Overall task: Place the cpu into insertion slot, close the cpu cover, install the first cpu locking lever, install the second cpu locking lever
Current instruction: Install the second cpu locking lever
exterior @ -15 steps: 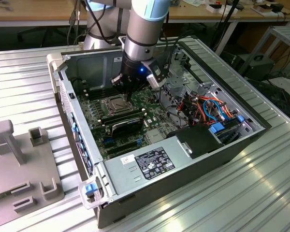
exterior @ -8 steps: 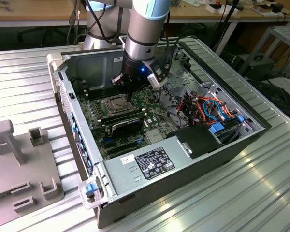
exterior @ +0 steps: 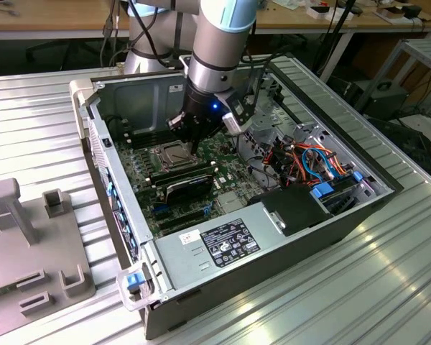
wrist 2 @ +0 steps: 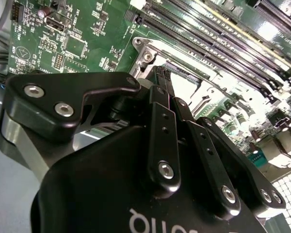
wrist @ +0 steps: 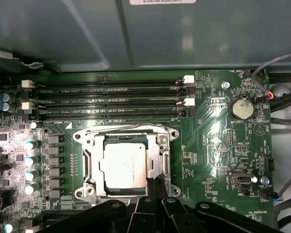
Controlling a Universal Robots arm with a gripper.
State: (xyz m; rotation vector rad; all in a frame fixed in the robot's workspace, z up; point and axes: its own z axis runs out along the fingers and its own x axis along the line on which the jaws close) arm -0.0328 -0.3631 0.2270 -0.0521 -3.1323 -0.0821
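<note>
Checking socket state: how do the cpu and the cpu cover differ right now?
In the first wrist view, the cpu is a solid dull-grey square plate; the cpu cover is a shinier metal frame with a square window. The cpu sits inside; the cpu cover lies around its edges. Both are square and lie flat at the socket.

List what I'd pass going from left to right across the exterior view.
Grey plastic stand → computer case's left wall → processor socket → robot's hand → orange and blue cables → ribbed metal table.
</note>
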